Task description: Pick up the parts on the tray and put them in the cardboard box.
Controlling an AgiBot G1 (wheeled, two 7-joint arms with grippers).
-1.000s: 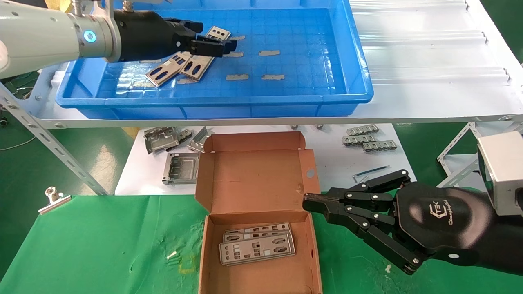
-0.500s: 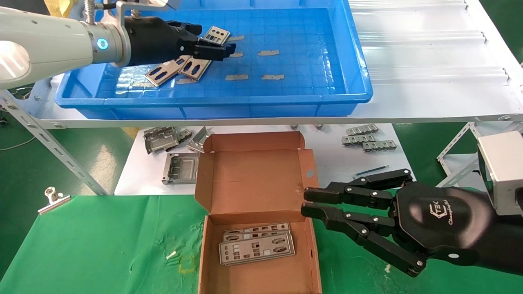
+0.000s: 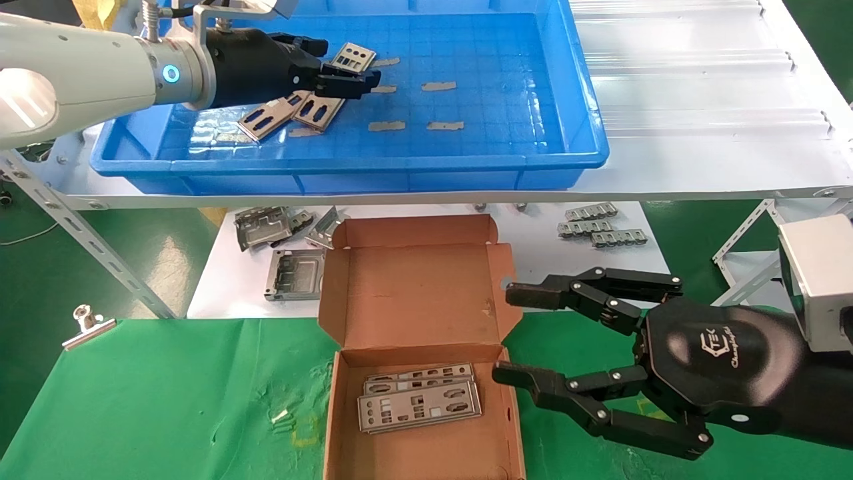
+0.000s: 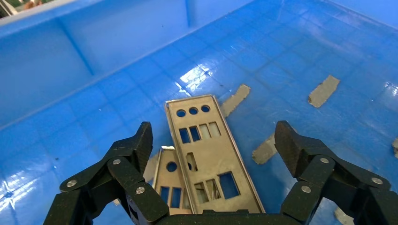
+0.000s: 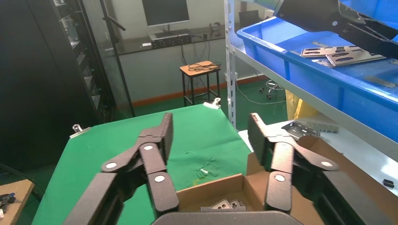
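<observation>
Your left gripper [image 4: 213, 150] hangs wide open and empty over a thin, punched silver-grey metal plate [image 4: 206, 157] lying flat in the bright blue plastic tray [image 3: 566, 100]; likely light, stiff, slippery, so pinch its long edges.

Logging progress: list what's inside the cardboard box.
Cardboard box holds a stack of parts: at least three overlapping plates. Whatever lies under the top plate is covered; the near end is out of view.
</observation>
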